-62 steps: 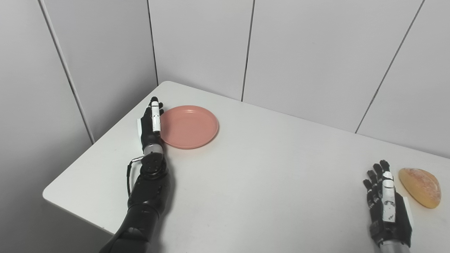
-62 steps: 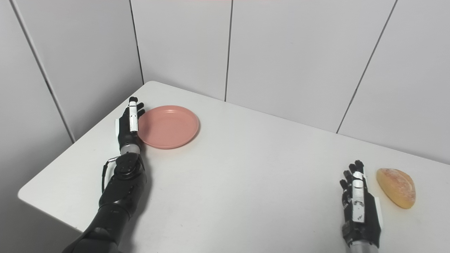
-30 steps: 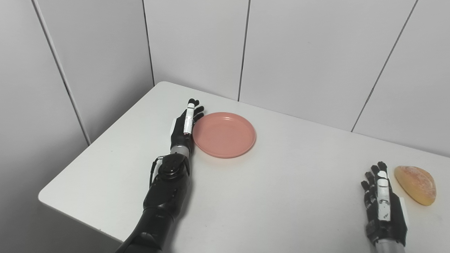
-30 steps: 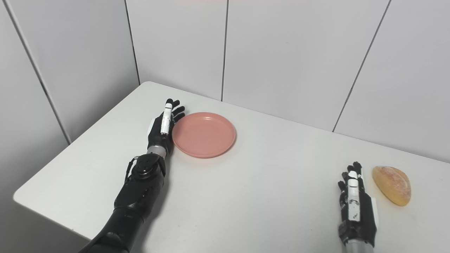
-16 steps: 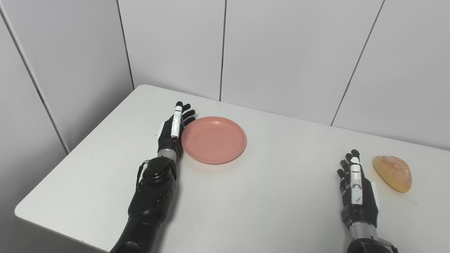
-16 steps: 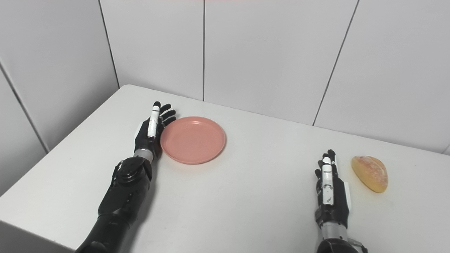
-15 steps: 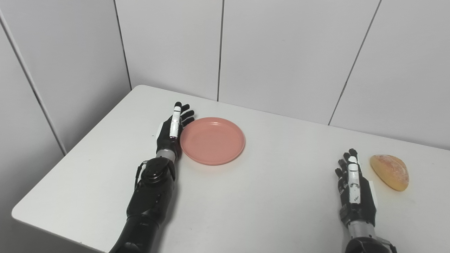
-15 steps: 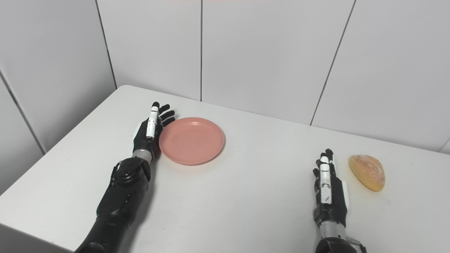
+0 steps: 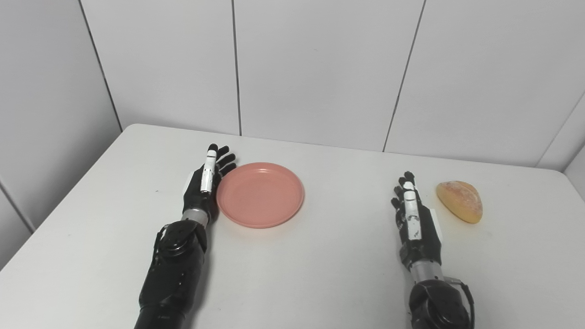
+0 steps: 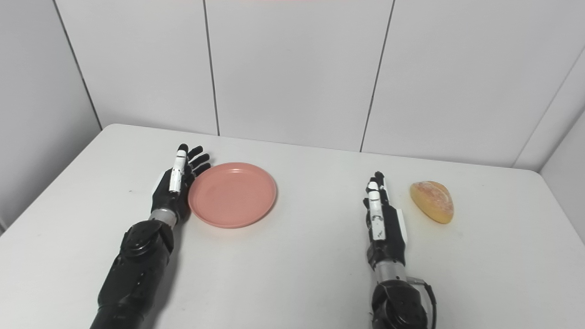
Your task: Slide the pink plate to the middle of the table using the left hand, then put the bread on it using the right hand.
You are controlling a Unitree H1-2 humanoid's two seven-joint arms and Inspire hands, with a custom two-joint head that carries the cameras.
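Observation:
A round pink plate (image 9: 260,193) lies flat on the white table (image 9: 320,274), left of its middle. My left hand (image 9: 205,183) is open and stands edge-on against the plate's left rim, fingers pointing away from me. A golden bread roll (image 9: 459,201) lies on the table at the right. My right hand (image 9: 413,212) is open and empty, edge-on just left of the bread, with a gap between them. Both hands also show in the right eye view, the left hand (image 10: 176,180) by the plate (image 10: 232,193) and the right hand (image 10: 381,214) by the bread (image 10: 432,195).
White panelled walls (image 9: 320,68) close off the table at the back and on both sides. The table's right edge (image 9: 573,183) runs well away from the bread. Bare table top lies between the plate and my right hand.
My left hand has pushed the plate rightward across the table, away from the left corner. The camera has swung right, so the whole picture shifted. The right hand and bread keep their spacing.

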